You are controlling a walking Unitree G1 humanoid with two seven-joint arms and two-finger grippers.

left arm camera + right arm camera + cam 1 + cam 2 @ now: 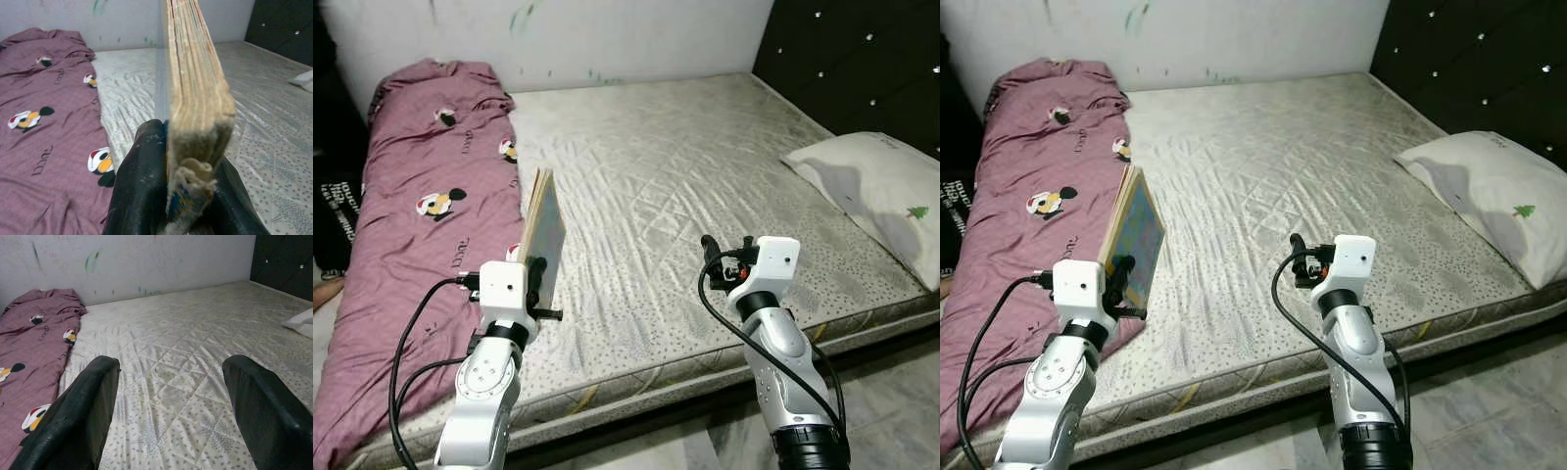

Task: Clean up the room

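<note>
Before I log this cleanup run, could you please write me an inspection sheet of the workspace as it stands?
Surface: bare quilted mattress, pale and speckled.
Job's things: worn book, held upright above the mattress edge.
Clutter: purple cartoon-print blanket along the robot's left side; pillow at right.
Grippers: left gripper shut on the book's lower end; right gripper open, holding nothing, over the mattress.
Cables: black cables loop beside both arms.
Surroundings: marked white wall, dark studded headboard, tiled floor.

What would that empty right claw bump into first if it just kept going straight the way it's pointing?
Probably the bare mattress. The right claw is open, holds nothing and points across the bed, with nothing between its fingers. Beyond the mattress stands the pale wall. Depth is hard to judge, so it might skim over the bed to the wall.
</note>
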